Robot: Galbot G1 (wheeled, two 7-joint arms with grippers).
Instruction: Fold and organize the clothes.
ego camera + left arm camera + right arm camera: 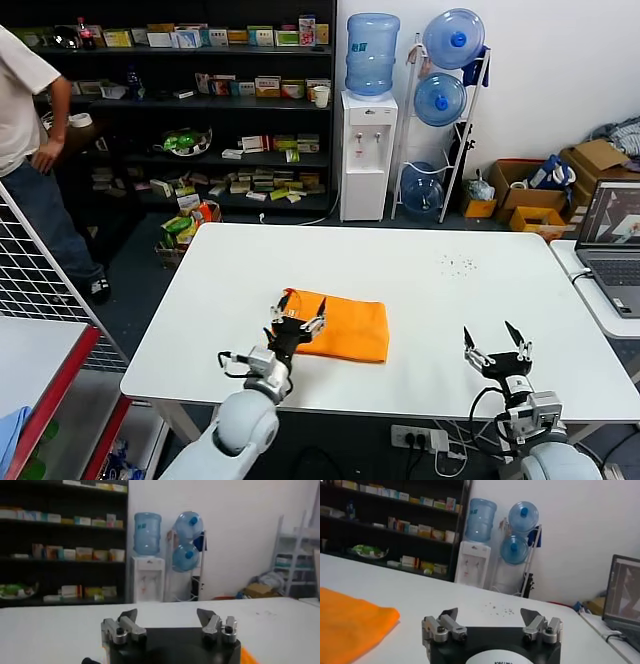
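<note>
Folded orange T-shirt [338, 326]: left end effector [297, 322] released above its edge; layers may be dragged open. Right end effector [497, 352] released, idle above table [420, 270].

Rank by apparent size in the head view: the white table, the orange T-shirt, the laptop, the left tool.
1. white table
2. orange T-shirt
3. laptop, cropped by the frame edge, so its rank is unsure
4. left tool

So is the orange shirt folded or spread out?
Folded: the shirt lies as a compact rectangle, no sleeves showing, left gripper over its edge.
</note>
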